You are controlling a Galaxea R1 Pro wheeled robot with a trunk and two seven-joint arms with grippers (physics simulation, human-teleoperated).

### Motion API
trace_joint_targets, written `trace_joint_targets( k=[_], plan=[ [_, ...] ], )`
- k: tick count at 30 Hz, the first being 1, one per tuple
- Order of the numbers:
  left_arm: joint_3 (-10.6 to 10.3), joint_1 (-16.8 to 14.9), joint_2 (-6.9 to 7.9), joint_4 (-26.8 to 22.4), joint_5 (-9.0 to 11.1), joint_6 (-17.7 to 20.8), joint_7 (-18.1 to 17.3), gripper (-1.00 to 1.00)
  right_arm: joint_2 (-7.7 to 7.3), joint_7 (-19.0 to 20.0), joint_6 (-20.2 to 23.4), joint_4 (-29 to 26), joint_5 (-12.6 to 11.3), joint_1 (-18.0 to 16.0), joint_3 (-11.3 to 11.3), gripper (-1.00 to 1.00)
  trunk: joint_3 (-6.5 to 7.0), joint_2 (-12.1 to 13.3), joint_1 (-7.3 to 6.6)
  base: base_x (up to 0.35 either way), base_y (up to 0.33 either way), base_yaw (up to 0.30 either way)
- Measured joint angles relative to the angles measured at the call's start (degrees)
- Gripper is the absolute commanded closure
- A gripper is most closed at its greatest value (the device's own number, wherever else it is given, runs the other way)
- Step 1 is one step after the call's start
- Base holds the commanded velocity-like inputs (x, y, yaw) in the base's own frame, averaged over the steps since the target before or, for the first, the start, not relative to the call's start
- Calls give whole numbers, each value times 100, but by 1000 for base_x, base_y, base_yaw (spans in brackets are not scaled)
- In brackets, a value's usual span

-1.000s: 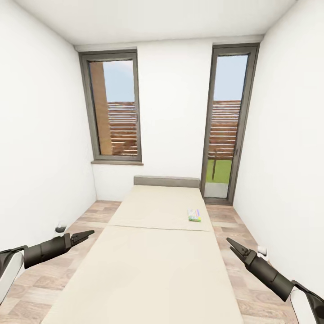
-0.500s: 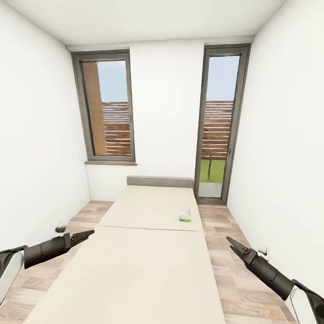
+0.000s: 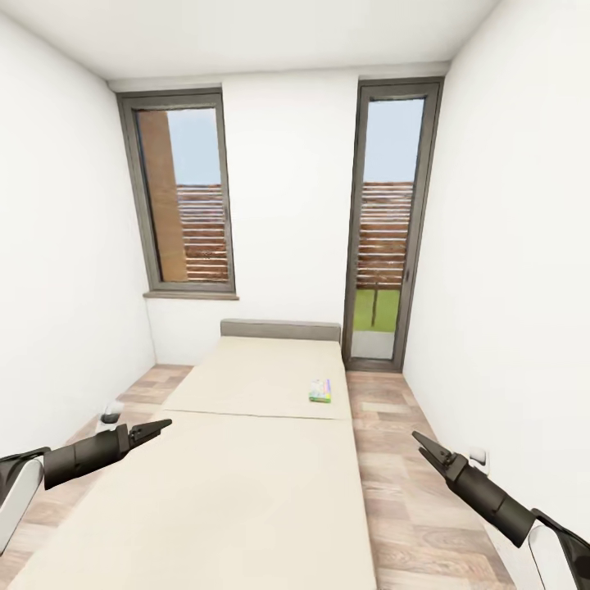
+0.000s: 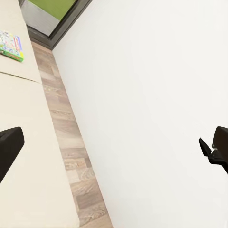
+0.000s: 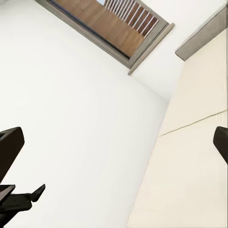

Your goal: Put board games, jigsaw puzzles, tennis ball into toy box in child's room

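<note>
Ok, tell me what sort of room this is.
Most likely a small bedroom: a long bed with a beige cover and grey headboard fills the middle, tall windows sit in the end wall, and a colourful game box lies on the bed.

From where I sat, the board game (image 3: 320,391) on the bed (image 3: 246,459) was too small in the head view for me to read its cover; I made out only green edging and pale print. In the left wrist view the same box (image 4: 11,45) was cut by the picture's edge. The bed's near end ran off the bottom of the head view. Both arms were cropped at the lower corners, so I saw only forearms and grippers. The left gripper (image 3: 154,428) and right gripper (image 3: 427,447) showed plainly, and I could tell that their jaws stood open. In the wrist views only dark finger stubs (image 4: 9,147) poked in at the edges.
</note>
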Motion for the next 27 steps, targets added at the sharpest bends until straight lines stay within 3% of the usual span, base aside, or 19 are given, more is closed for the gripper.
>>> trace_joint_targets(
  k=[21, 27],
  plan=[
    [-1, 0, 1, 2, 4, 1, -1, -100, 7, -36, -31, 0, 12, 0, 9, -100, -171, -1, 0, 0, -300, 0],
    [-1, -1, 5, 0, 0, 1, -5, -100, -7, -207, 5, -15, 28, 2, 39, -100, -180, -1, 0, 0, -165, 0]
  ],
)
